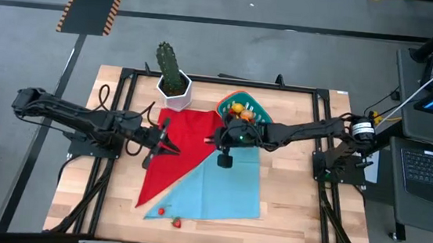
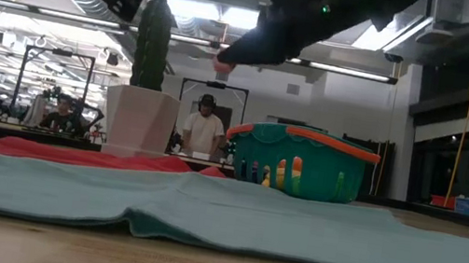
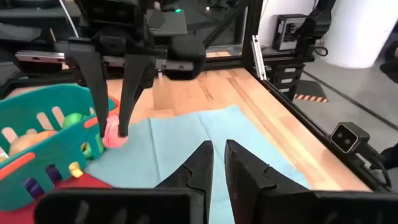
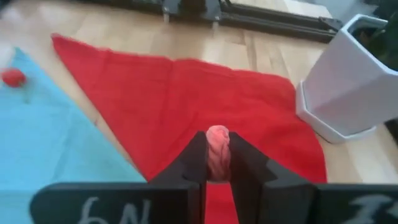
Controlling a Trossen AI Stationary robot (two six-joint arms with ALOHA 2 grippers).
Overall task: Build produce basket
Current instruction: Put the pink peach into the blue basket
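Observation:
The teal basket with an orange-red rim stands at the table's far middle with several pieces of produce in it. Just to its near left, my right gripper hangs above the cloths, shut on a small pink piece of produce. My left gripper hovers over the red cloth. Its fingers are shut with nothing between them. Two small red berries lie by the near edge of the light blue cloth. My right gripper pinches the pink piece between its two fingers, at their free ends. The fingers slant down, coming from the table's right. The piece is lifted clear of the cloths, beside the basket's wall.
A white hexagonal pot with a cactus stands at the far left of the cloths, close to the basket. A black metal frame runs round the wooden tabletop. People sit in the room beyond the table.

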